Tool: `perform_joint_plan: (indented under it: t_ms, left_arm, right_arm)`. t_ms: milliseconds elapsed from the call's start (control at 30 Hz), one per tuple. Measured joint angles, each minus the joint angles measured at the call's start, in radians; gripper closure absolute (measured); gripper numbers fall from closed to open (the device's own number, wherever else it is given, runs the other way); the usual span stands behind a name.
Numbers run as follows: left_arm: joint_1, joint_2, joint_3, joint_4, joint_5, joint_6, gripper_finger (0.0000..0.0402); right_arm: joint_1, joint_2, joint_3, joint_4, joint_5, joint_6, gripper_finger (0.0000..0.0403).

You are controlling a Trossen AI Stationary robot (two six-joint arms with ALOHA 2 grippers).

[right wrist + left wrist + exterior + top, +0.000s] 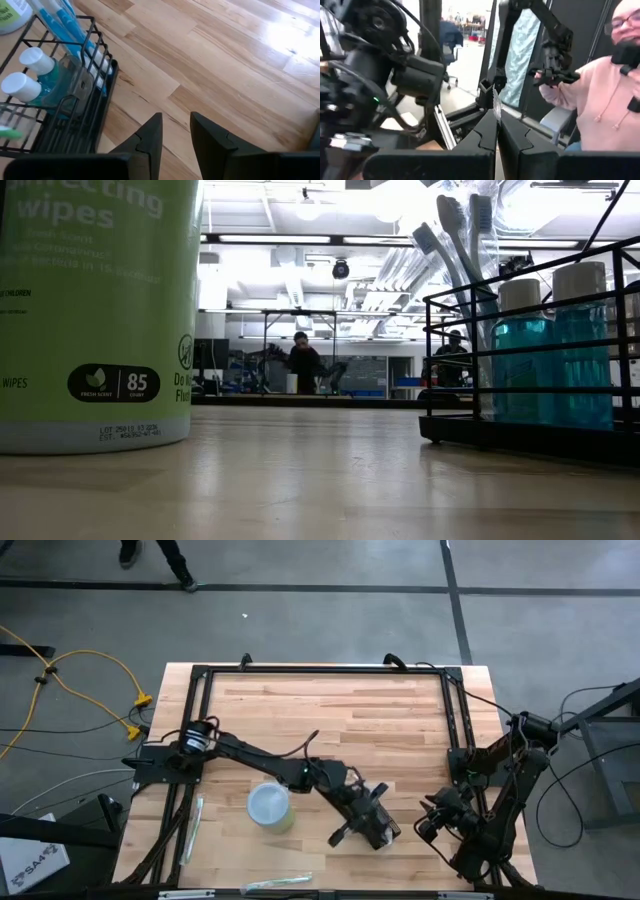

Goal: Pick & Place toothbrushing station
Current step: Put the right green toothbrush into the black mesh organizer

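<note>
The toothbrushing station [75,115] is a black wire rack holding blue bottles with white caps and upright toothbrushes. It stands on its base on the wood table, and the low view shows the rack [530,430] at the right. In the high view my left gripper [380,828] hangs above it and hides most of it. The left gripper [497,112] points level, shut, with a thin pale strip at its tips. My right gripper [176,116] is open over bare wood just right of the rack, and the high view shows it [432,827] near the table's right edge. My left gripper pinches a thin pale strip [495,100] between its two fingertips. The strip is seen edge-on and sticks out a little past the tips. What it belongs to, and how the rest of it sits, I cannot tell.
A green wipes canister [270,807] stands left of the rack and looms at the left of the low view [95,310]. Pale packaged toothbrushes lie at the table's left [195,825] and near edge [277,883]. A person in a pink hoodie [600,95] sits beyond the table.
</note>
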Motion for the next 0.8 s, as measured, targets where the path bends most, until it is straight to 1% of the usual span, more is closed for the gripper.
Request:
perform_joint_plan:
  t_ms: [33, 167, 667, 800]
  left_arm:
    - [0.005, 0.006, 0.000, 0.019, 0.005, -0.007, 0.0401]
    - [0.026, 0.008, 0.000, 0.005, 0.006, -0.041, 0.0401]
    - [0.038, 0.008, 0.000, -0.128, -0.035, -0.078, 0.0401]
    - [0.041, 0.020, 0.002, -0.107, -0.055, -0.073, 0.0401]
  right_arm:
    - [0.000, 0.000, 0.000, 0.002, 0.003, -0.001, 0.0312]
    - [0.000, 0.000, 0.000, 0.011, 0.006, -0.011, 0.0312]
    - [0.000, 0.000, 0.000, 0.040, 0.011, -0.019, 0.0312]
    - [0.000, 0.000, 0.000, 0.054, 0.011, -0.019, 0.0312]
